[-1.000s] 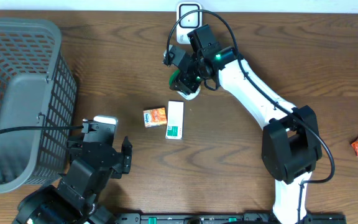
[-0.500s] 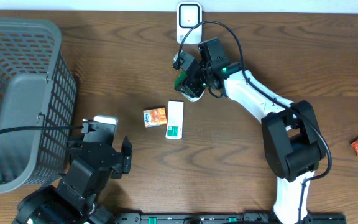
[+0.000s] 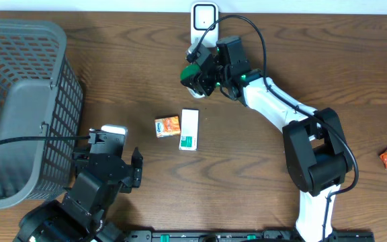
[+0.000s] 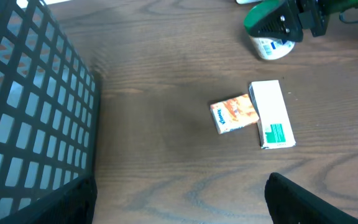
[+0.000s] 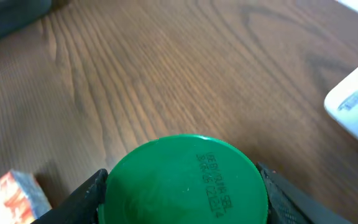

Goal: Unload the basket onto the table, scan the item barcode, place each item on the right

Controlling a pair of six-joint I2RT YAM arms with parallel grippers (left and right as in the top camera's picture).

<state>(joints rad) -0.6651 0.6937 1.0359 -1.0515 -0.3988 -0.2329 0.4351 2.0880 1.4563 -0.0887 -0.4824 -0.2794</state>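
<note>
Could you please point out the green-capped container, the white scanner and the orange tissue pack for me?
green-capped container point(image 5: 182, 180): right wrist view, middle of the green cap.
white scanner point(image 3: 203, 15): overhead view, its front face.
orange tissue pack point(image 4: 234, 114): left wrist view, centre of its top face.

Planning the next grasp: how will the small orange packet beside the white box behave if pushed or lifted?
The orange packet looks film-wrapped and soft, so it would probably squash under a grip. Lying flat, it should slide, not roll. It seems to touch the white box, so pushing may move both.
</note>
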